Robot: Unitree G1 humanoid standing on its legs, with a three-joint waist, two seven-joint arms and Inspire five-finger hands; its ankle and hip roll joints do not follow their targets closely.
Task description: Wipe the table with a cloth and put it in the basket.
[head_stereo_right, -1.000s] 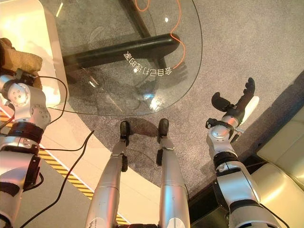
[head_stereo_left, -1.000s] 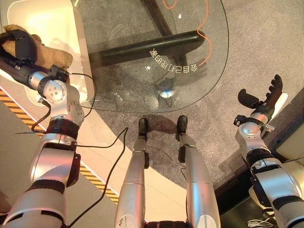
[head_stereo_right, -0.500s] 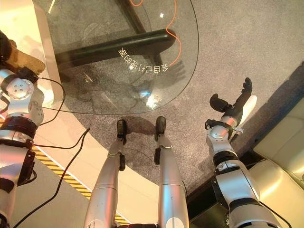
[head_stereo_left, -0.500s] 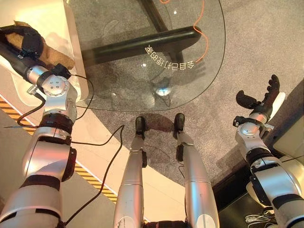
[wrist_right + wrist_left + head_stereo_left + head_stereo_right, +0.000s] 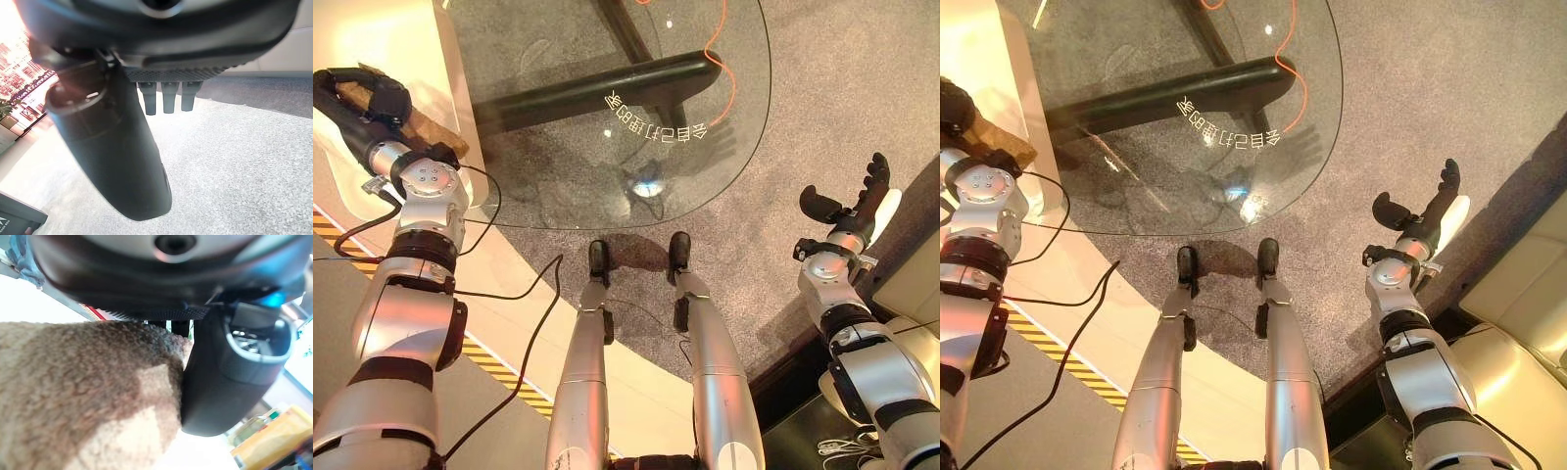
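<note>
A brown fuzzy cloth (image 5: 83, 396) is in my left hand (image 5: 370, 98), whose thumb (image 5: 230, 377) presses against it. The hand hangs over the white basket (image 5: 406, 34) at the far left, beside the glass table (image 5: 607, 147). A strip of the cloth (image 5: 435, 135) shows past the wrist, over the basket's near rim. My right hand (image 5: 854, 208) is off to the right over the grey carpet, away from the table, fingers straight and thumb (image 5: 117, 147) spread, holding nothing.
The round glass table has a dark leg (image 5: 597, 88) beneath it and an orange cable (image 5: 729, 59) lying under the glass. Yellow-black tape (image 5: 499, 364) runs across the pale floor at the lower left. A cream seat (image 5: 1528, 333) stands at the lower right.
The camera has shifted a little. My left hand still holds the cloth over the basket, and less of the cloth shows past it. The right hand has stayed where it was.
</note>
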